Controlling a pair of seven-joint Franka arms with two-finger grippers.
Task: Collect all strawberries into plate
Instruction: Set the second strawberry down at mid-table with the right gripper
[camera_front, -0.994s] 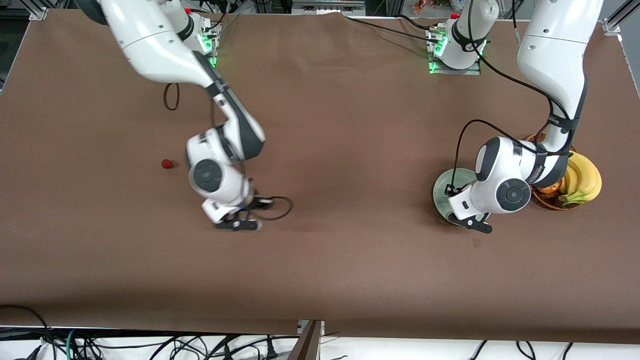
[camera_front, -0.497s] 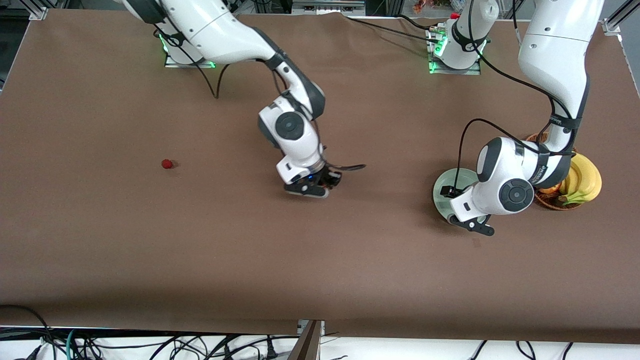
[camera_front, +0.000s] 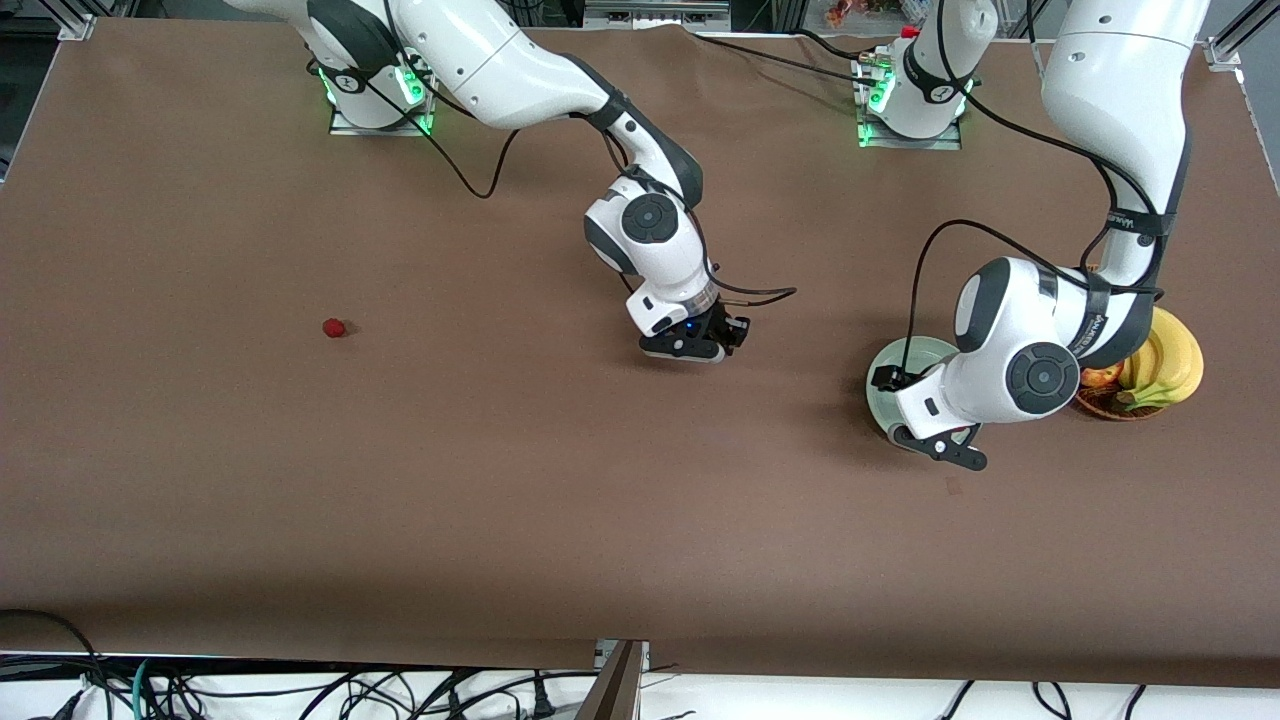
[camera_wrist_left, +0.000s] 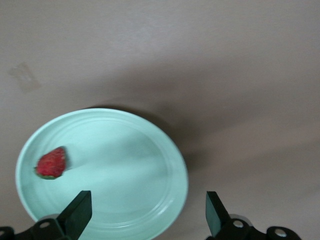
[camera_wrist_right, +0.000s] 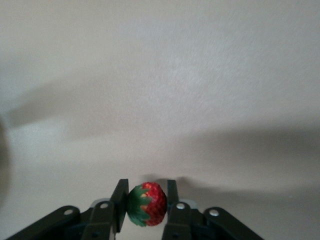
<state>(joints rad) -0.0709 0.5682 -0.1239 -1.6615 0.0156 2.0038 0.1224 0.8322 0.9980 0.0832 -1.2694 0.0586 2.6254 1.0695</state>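
Front view: one strawberry is seen lying on the brown table toward the right arm's end, well apart from the mint-green plate, which is set beside the wicker basket of bananas. The right gripper is over mid-table; the left gripper is over the plate.

Left wrist view: the fingers are spread wide and empty; one strawberry is shown in the plate, hidden in the front view.

Right wrist view: a strawberry is clamped between the fingers. One berry is judged delivered, one carried, one left.
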